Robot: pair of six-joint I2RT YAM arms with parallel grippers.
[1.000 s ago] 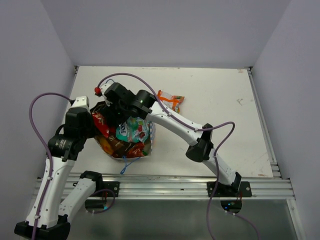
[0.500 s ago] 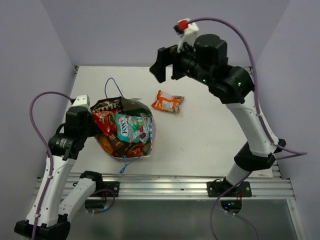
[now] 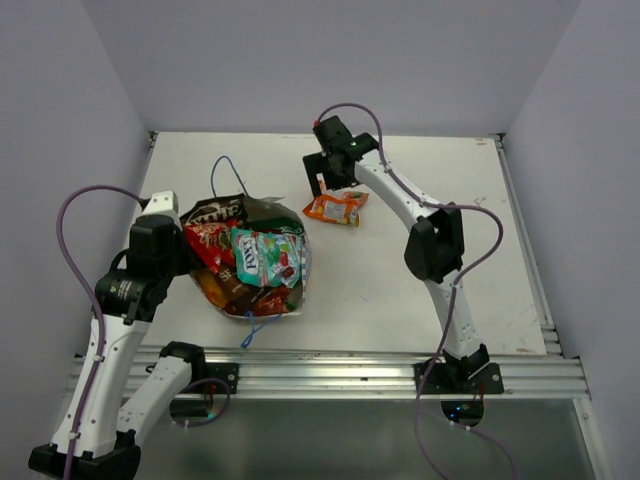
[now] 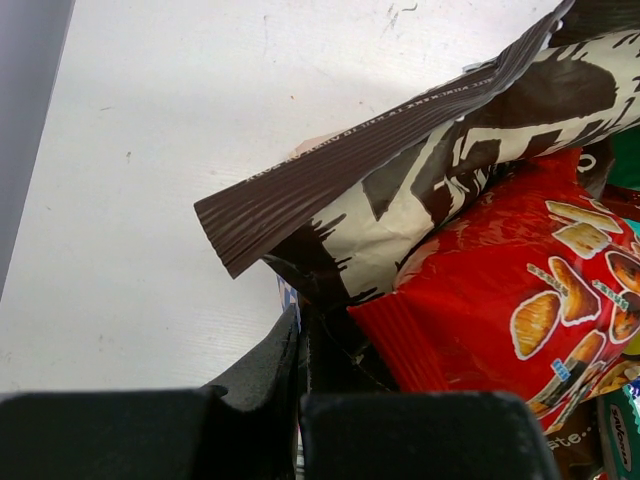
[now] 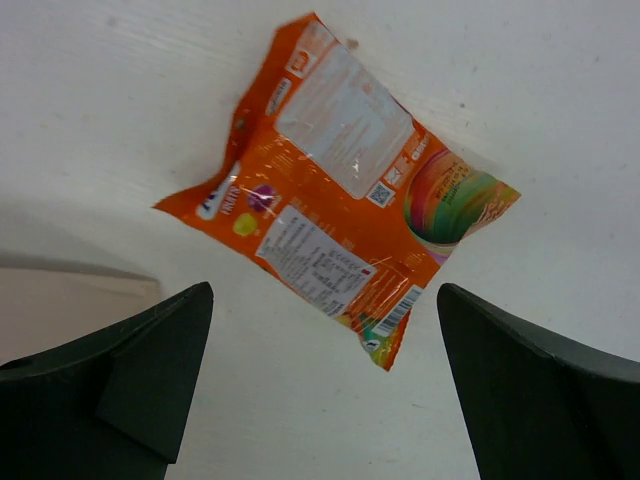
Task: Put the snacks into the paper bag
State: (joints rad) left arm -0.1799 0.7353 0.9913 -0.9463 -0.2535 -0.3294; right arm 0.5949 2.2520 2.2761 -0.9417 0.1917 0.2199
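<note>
Top view: bag [image 3: 303,262] crammed with snacks [image 3: 262,258], one orange packet [image 3: 337,208] not in yet, lying on the white scuffed surface [image 3: 500,260] just under my right claw [image 3: 327,183], with bare lilac walls [image 3: 330,60] around. Left wrist: left claw [image 4: 300,400] pinched tight on the bag rim, snacks bulging beside it. Right wrist: claw spread wide above the packet, not touching it, so I'd say one pick to go.

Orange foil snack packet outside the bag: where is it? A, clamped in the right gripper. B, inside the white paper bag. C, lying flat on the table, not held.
C: the right wrist view shows the orange foil snack packet flat on the white table, between the right gripper's spread fingers, untouched.
</note>
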